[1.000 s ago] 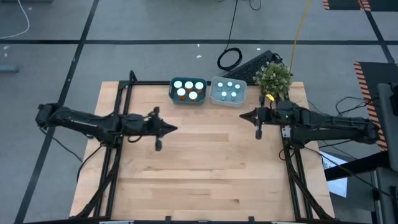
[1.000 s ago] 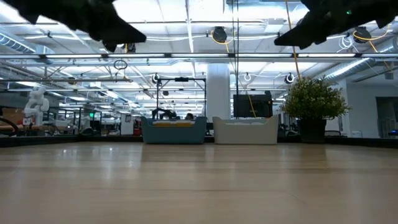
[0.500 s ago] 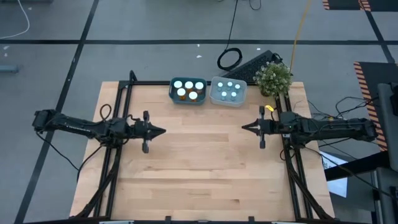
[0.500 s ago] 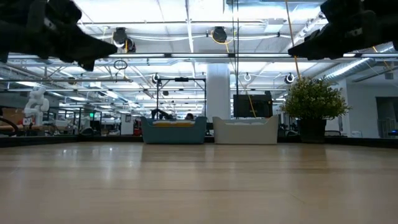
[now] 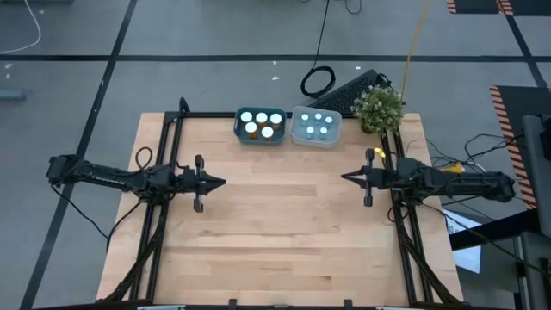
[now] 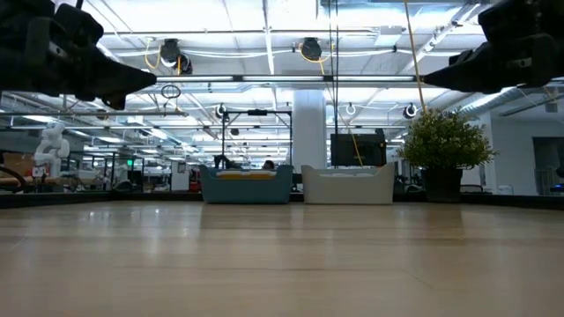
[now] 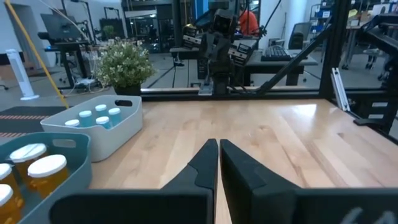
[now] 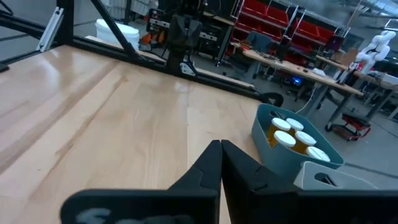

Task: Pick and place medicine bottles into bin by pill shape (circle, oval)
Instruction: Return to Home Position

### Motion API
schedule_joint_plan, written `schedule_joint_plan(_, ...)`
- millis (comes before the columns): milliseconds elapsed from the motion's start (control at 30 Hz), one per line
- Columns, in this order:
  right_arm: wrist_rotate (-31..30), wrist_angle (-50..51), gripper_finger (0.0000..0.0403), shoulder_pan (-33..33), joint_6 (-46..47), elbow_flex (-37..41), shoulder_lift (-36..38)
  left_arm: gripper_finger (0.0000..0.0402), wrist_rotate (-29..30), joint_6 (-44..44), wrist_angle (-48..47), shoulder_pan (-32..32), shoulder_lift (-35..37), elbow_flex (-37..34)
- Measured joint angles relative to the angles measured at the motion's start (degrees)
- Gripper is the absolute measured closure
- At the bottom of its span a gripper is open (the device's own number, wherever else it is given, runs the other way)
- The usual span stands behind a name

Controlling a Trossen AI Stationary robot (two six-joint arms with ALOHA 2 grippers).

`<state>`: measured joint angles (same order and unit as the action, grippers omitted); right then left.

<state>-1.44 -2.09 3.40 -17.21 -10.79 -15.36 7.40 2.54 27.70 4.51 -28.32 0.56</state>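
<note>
Your left gripper (image 5: 221, 182) hangs over the left side of the table (image 5: 275, 258), fingers pressed together tip to tip with nothing between them; the left wrist view shows the two dark fingers (image 7: 202, 167) meeting in a thin seam above bare wood. Your right gripper (image 5: 345, 177) sits opposite it over the right side, likewise closed on nothing, its fingers (image 8: 208, 165) touching along their length. The two point toward each other, well apart, both raised off the surface in the low view. All the medicine bottles you can see are already binned at the far edge of the table: the orange bottles with white caps (image 5: 260, 123) stand upright in the teal bin (image 5: 238, 131), and the pale-blue bottles (image 5: 316, 125) stand in the white bin (image 5: 295, 133) just beside it, the two bins touching or nearly so. Left wrist view confirms white caps (image 7: 48, 165) in the teal bin and white-capped blue bottles (image 7: 99, 115) in the white one. A potted plant (image 5: 378, 107) stands at the far right corner, next to the white bin
</note>
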Motion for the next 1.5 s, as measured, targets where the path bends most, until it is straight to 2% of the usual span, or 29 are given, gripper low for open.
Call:
schedule_joint_plan(367,1.6,3.4,0.0403,0.0,-0.1,1.0,6.1,0.038,-0.1,0.8,1.3,0.0,0.0,0.0)
schedule_joint_plan(667,1.7,-9.5,0.0403,0.1,-1.7,8.6,7.1,0.038,0.0,0.3,1.2,0.0,-0.1,0.0)
schedule_joint_plan(733,1.7,-9.8,0.0403,0.9,-1.8,9.2,7.2,0.038,0.0,0.3,1.2,0.0,-0.1,0.0)
schedule_joint_plan(1167,17.7,-12.9,0.0403,14.3,-0.9,9.6,7.1,0.038,0.6,0.3,1.8,0.0,-0.1,0.0)
schedule_joint_plan(1433,23.9,-15.6,0.0403,21.6,2.1,9.6,7.8,0.038,0.6,0.2,2.5,0.0,-0.1,0.0)
schedule_joint_plan(1500,21.5,-15.4,0.0403,22.7,4.9,9.7,8.4,0.038,0.6,0.2,2.5,0.0,-0.1,0.0)
